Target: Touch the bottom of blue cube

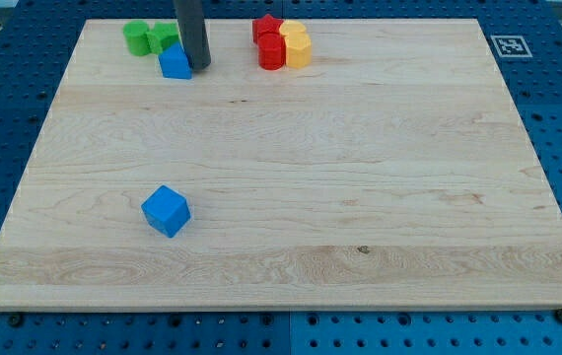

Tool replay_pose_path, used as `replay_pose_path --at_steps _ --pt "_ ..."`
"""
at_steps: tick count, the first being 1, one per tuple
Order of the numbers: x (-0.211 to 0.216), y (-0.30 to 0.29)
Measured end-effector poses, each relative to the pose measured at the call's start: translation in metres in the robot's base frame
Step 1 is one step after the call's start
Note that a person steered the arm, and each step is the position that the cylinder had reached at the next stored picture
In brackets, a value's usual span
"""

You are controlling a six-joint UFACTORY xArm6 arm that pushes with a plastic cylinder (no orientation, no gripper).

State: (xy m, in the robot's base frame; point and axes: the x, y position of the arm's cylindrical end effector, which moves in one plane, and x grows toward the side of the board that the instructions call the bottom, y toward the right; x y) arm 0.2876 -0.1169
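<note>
Nearest the view's bottom lies the blue cube (167, 211), alone on the wooden board (360, 197), left of centre and well apart from my tip (200, 65). At the view's top, my tip holds nothing and rests just beside a second blue block (175, 62), on its right. Green blocks (149, 37) sit just left of it; red blocks (269, 43) and two yellow blocks (297, 44) cluster to the right. Bare board stretches between my tip and the cube.

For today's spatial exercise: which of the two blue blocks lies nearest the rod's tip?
The blue block at the view's top, touching my tip; the blue cube sits alone, far below.
</note>
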Motion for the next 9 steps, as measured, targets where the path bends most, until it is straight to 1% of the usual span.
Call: replay_pose_path --at_steps 1,3,5,6,7,8,9 --pt "0.029 0.006" --pt "0.114 0.006" --pt "0.121 0.007" --pt "0.14 0.007" --pt "0.183 0.007" --pt "0.203 0.014" --pt "0.225 0.059"
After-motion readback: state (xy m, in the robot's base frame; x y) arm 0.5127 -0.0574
